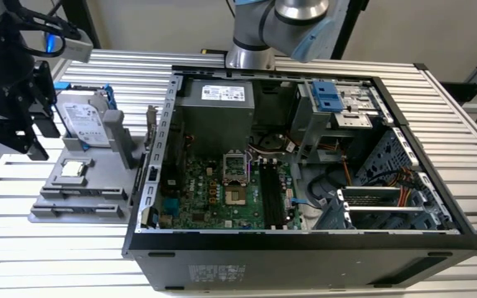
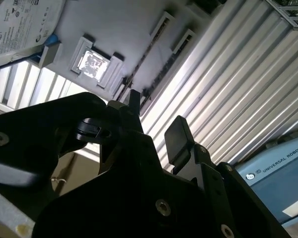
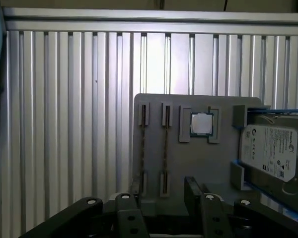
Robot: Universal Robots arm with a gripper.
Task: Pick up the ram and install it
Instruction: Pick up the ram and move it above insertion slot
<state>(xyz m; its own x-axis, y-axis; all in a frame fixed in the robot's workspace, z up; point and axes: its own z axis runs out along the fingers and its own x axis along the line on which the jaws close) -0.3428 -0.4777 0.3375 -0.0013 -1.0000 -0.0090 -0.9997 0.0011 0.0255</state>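
Pincer open, fingers well apart, holding nothing and touching nothing that can be seen. In the exterior view it hangs above the table near the edge at the exterior view's left, over the outer side of the grey holder. In the second wrist view the same gap between fingers, no object in it.

Ram sits in the holder, standing on its long edge in a slot, seen edge-on as a thin dark line. Long axis runs parallel to the table's slats. Second stick in the next slot, parallel, just beside it. In the first wrist view both sticks line up inside the span of the open fingers, the finger gap lying across the sticks' long axis, near one end of them.

CPU lies flat in its pocket beside the ram slots; drive beyond it on the holder. Open case lies on the table just beside the holder, board facing up
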